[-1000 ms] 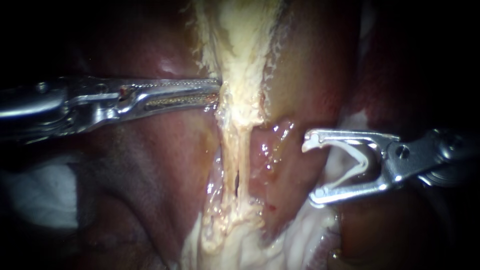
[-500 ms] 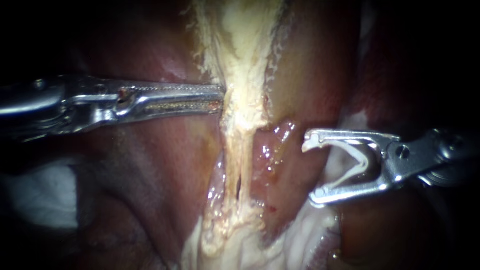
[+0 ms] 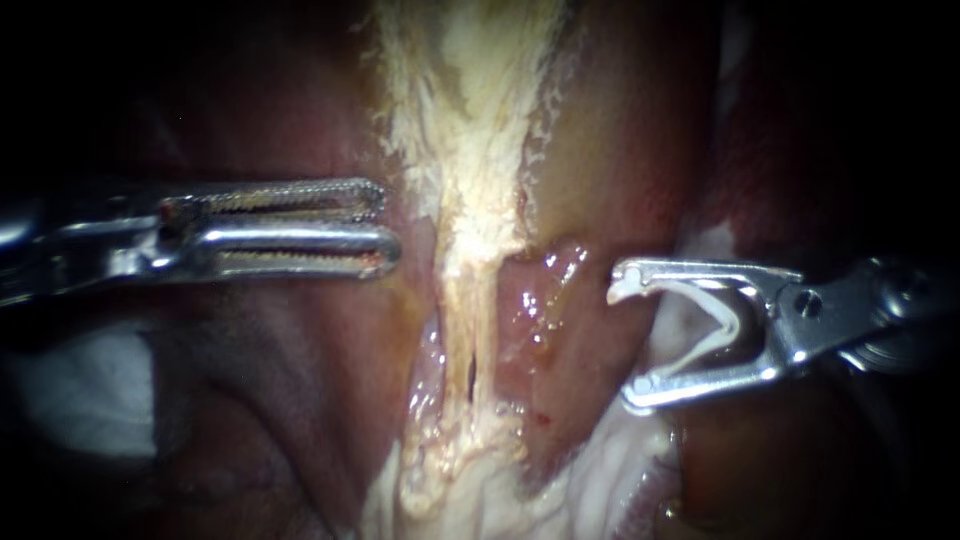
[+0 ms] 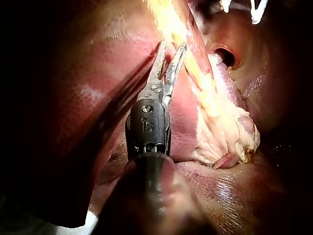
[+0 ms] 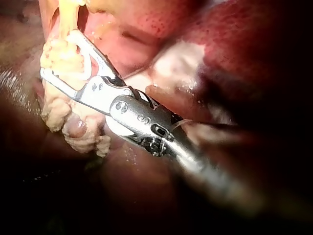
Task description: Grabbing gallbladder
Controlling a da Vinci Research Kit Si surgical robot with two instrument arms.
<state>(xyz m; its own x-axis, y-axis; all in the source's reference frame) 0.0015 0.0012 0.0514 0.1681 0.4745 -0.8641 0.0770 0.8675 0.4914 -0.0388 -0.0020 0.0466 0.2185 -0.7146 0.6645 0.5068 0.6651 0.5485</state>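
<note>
Steel and serrated, the jaws of the left instrument [image 3: 385, 222] [image 4: 172, 46] stand slightly apart and hold nothing. 1 second ago they lay against the pale yellow-white fibrous strand [image 3: 470, 250] that runs down the middle of the field. Now they have drawn back toward their own side, leaving bare tissue between their tips and the strand. The strand has slackened and sits a little straighter. I read this as a released or lost hold, so the grab is not yet made and the left instrument must come in again. The right instrument [image 3: 622, 340] [image 5: 58, 54] has not moved: its jaws stand wide apart, with a white V-shaped clip [image 3: 725, 325] seated against both. They sit beside the strand's lower stretch, not closed on tissue. The gallbladder [image 3: 590, 170] is, in my judgement, the pale yellow-white, widening upper part of the strand itself. The dark red-brown liver [image 3: 300, 380] lies around it. No label or writing shows on the tissue.
</note>
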